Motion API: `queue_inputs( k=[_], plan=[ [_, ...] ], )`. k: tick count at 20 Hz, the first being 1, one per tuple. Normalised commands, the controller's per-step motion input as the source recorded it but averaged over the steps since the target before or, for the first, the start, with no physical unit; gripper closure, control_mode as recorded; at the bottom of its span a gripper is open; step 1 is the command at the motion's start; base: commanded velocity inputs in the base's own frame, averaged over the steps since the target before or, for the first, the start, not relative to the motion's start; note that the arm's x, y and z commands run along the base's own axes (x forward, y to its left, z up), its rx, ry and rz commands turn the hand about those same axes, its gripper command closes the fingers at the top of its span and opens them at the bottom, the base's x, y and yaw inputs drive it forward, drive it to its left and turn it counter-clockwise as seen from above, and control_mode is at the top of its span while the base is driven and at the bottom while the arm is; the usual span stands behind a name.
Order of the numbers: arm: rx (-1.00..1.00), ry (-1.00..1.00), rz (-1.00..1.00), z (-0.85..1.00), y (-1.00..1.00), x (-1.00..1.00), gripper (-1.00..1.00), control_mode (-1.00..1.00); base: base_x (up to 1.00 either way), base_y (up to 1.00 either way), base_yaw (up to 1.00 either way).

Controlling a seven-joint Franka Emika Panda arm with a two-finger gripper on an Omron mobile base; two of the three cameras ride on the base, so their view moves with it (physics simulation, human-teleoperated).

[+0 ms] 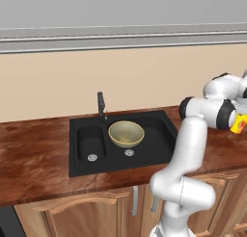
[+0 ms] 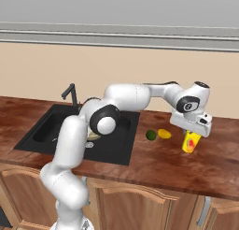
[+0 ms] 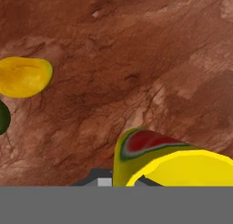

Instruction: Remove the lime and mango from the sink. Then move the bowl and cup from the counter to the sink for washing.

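On the reddish-brown counter (image 2: 154, 166) to the right of the black sink (image 2: 116, 152), the gripper (image 2: 192, 133) hangs over the yellow cup (image 2: 190, 142) with its jaws pinched on the cup's rim; the cup looks tilted and raised a little off the wood, though whether its base still touches is hard to tell. From the right base view the lime (image 2: 151, 135) and the mango (image 2: 164, 133) lie just beside each other on the counter, between the sink's right edge and the cup, the lime nearer the sink. That same view hides most of the bowl behind the arm's elbow. From the left base view the olive-tan bowl (image 1: 126, 134) is plain to see, sitting upright in the large basin next to its silver drain, with the dark faucet (image 1: 101, 105) behind it and the small basin to its left; here the cup (image 1: 238, 123) is a sliver of yellow and red at the right edge, half behind the white wrist. Looking down from the hand view, the cup's yellow rim and red mark (image 3: 154, 157) sit close at the bottom, with the mango (image 3: 23, 77) and a dark edge of the lime (image 3: 2, 117) off to the left on the wood grain.
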Motion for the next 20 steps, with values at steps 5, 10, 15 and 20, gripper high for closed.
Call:
queue_inputs(
  k=[5,10,15,20],
  plan=[
    [-0.11,-0.04,0.0,0.16,0.2,-0.15,1.0,-1.0,0.0,0.0,0.0],
    [-0.12,0.0,0.0,0.23,0.21,-0.11,1.0,-1.0,0.0,0.0,0.0],
    [-0.04,0.04,0.0,0.24,0.16,-0.05,1.0,-1.0,0.0,0.0,0.0],
    [0.0,0.03,0.0,0.22,0.16,-0.03,1.0,-1.0,0.0,0.0,0.0]
  ],
)
